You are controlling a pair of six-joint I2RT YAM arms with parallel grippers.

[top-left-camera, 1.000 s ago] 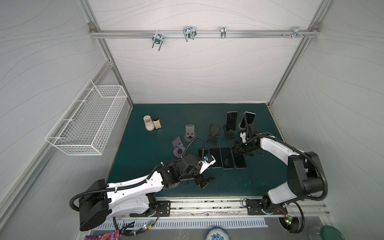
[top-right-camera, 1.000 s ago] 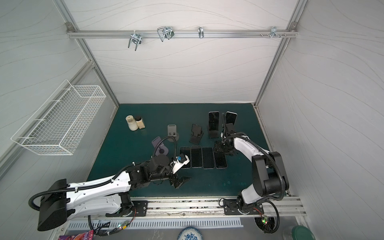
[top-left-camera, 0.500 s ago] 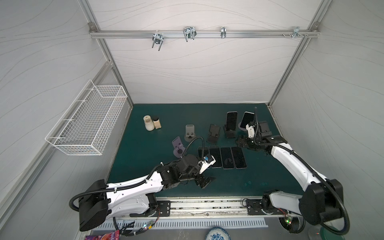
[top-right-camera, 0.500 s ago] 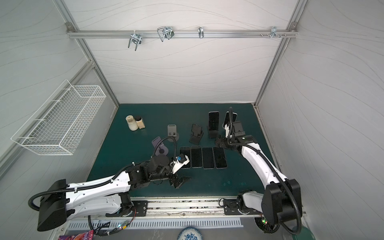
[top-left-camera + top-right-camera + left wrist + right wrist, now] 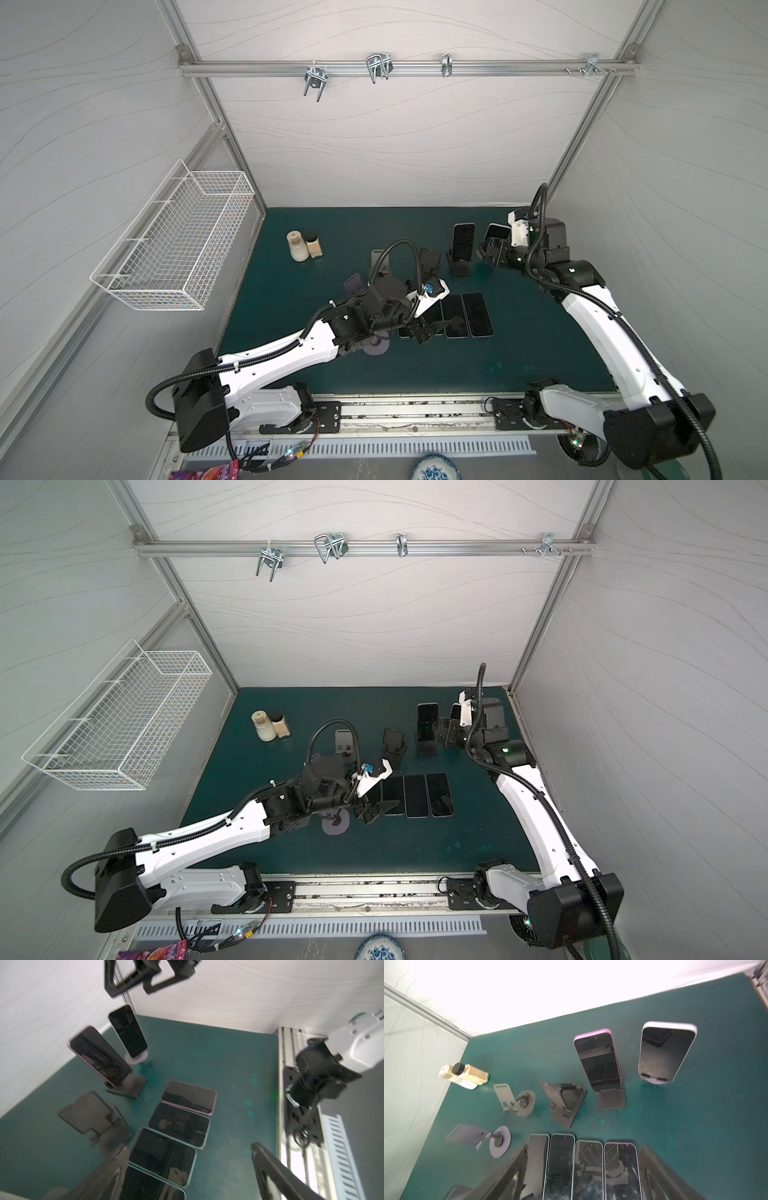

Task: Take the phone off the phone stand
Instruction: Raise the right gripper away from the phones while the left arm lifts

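mat (image 5: 695,1126): matt dark green, rubbery look, scuffed, pale spots. 
flat phones (image 5: 588,1169), near mat centre: glossy black glass, mirror-like reflections, fine scuffs. 
pink-edged phone (image 5: 598,1059), 1 o'clock on the mat: glossy screen, smooth rim. 
white-edged phone (image 5: 664,1051), toward 2 o'clock: glossy glass, dusty lower half. 
empty black stand (image 5: 562,1101), 12 o'clock: matt, plastic-looking. 
grey stand (image 5: 512,1099), 11 o'clock: satin, metal-looking. 
lilac stand (image 5: 467,1134): smooth, matt. 
basket (image 5: 178,237), 9 o'clock: white coated wire. 
rail (image 5: 415,68), 12 o'clock: brushed aluminium. 
walls (image 5: 395,137): matt white, faint wavy grain. 
arm shells (image 5: 602,324): smooth white plastic, slight sheen.
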